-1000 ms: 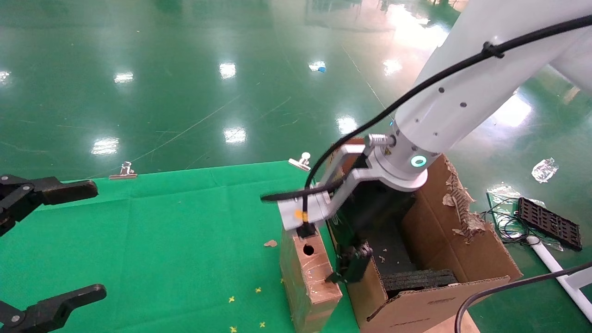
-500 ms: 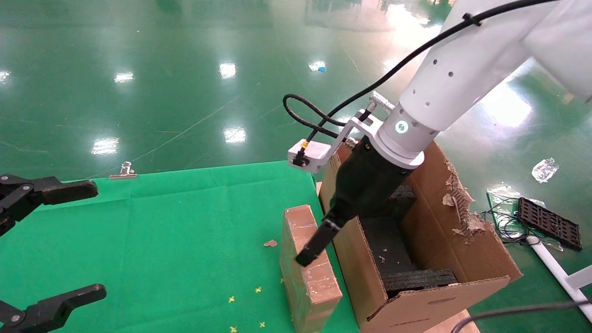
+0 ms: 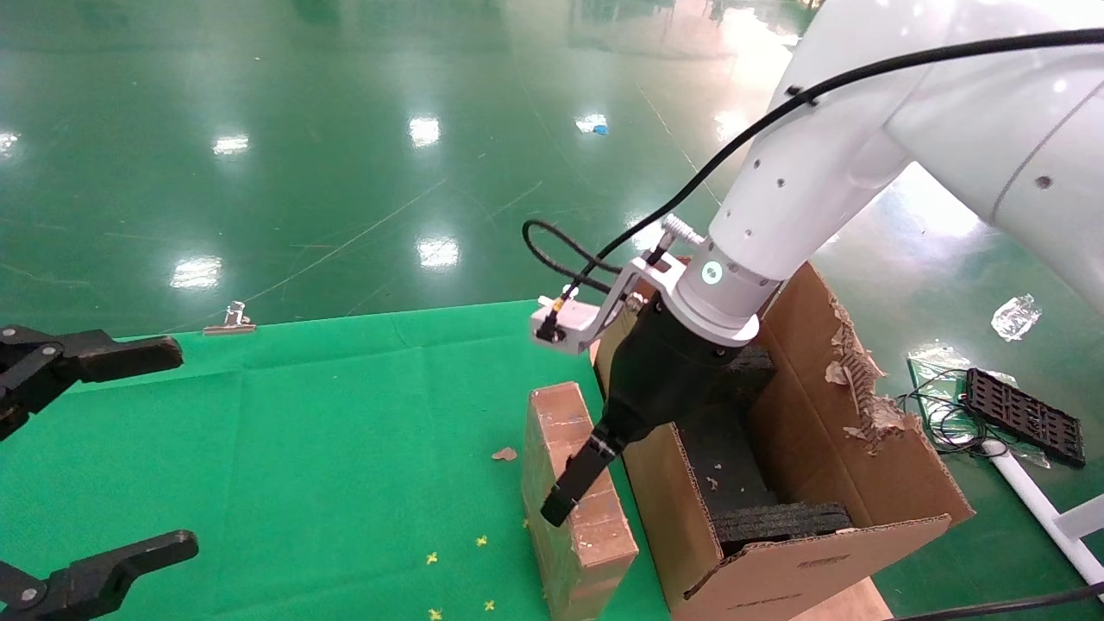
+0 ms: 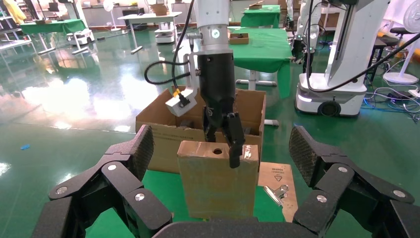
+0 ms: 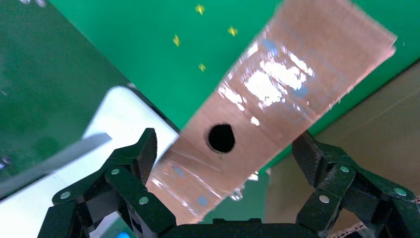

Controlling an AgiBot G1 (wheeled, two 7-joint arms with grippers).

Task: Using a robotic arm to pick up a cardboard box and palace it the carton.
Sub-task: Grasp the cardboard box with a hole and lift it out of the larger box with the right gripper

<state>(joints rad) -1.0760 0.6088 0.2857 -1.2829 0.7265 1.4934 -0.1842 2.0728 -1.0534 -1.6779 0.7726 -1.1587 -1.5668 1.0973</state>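
Two arms show. The right arm [image 3: 802, 172] slopes down from the upper right, its black right hand [image 3: 569, 483] pointing down over the top of the box [image 3: 573, 509], fingers [image 5: 124, 168] spread wide either side of it, not gripping. The box stands upright on the green table [image 3: 302, 448], just beside the carton [image 3: 828, 466]. The left hand [image 3: 52, 466] hangs wide open at the table's left edge.
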